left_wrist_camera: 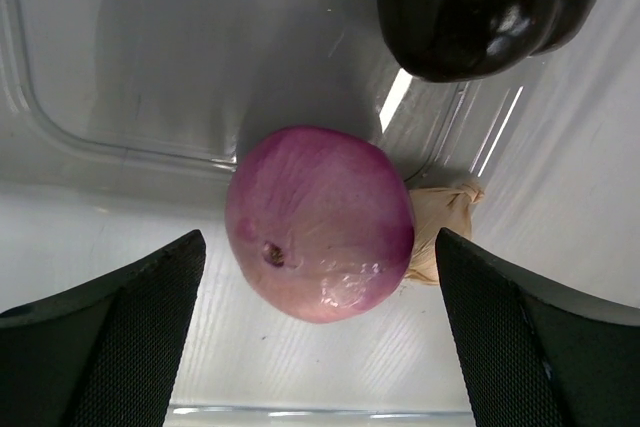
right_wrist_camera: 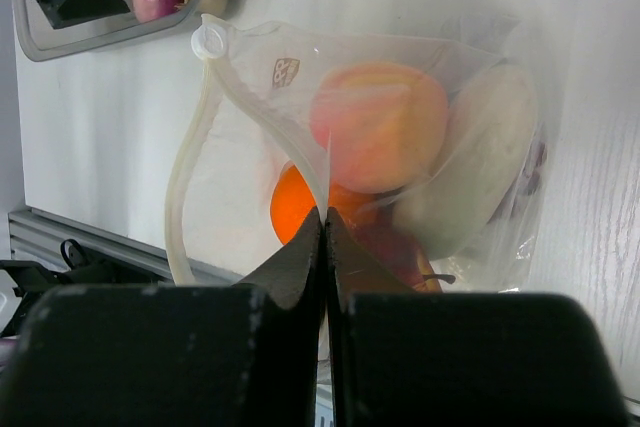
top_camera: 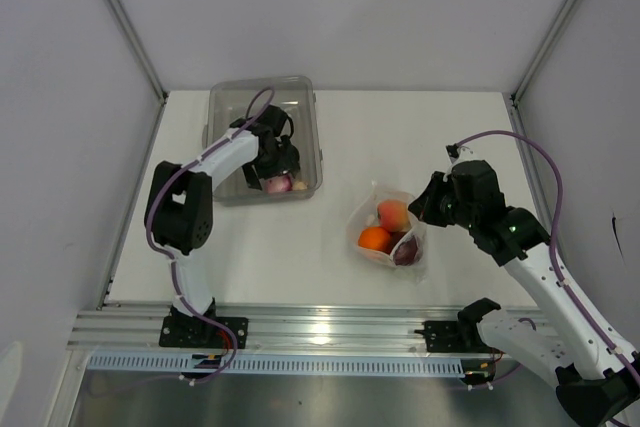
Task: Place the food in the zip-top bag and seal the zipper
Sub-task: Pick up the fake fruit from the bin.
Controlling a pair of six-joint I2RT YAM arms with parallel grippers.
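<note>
left side first: the left gripper (top_camera: pixel 274 169) is down inside the clear bin (top_camera: pixel 262 84) at the far left of the table (top_camera: pixel 250 247). its jaws are spread wide and empty. the pink bulb (left_wrist_camera: pixel 320 222) sits right between the two fingers (left_wrist_camera: pixel 110 347) on the bin floor, with a gap on each side, so nothing is touching it. from the top camera the bulb is in the bin's near right corner, close to the walls, so it's a bit cramped there. a small tan piece (left_wrist_camera: pixel 445 217) is tucked against the bulb's right side, and a dark glossy rounded thing (left_wrist_camera: pixel 490 7) sits further back. can't tell what that one is.

the middle is bare table, so the bin and the zip-top bag (top_camera: pixel 388 227) are well apart.

on the right, the bag stands upright on the table with the right gripper (right_wrist_camera: pixel 325 232) clamped tight on a fold of its plastic. inside are a peach (right_wrist_camera: pixel 378 125), an orange (right_wrist_camera: pixel 295 202), a white oblong piece (right_wrist_camera: pixel 480 162) and a dark red grape bunch (top_camera: pixel 407 250). the zipper (right_wrist_camera: pixel 185 177) bows out in a loop on the left, so the mouth gapes open.
</note>
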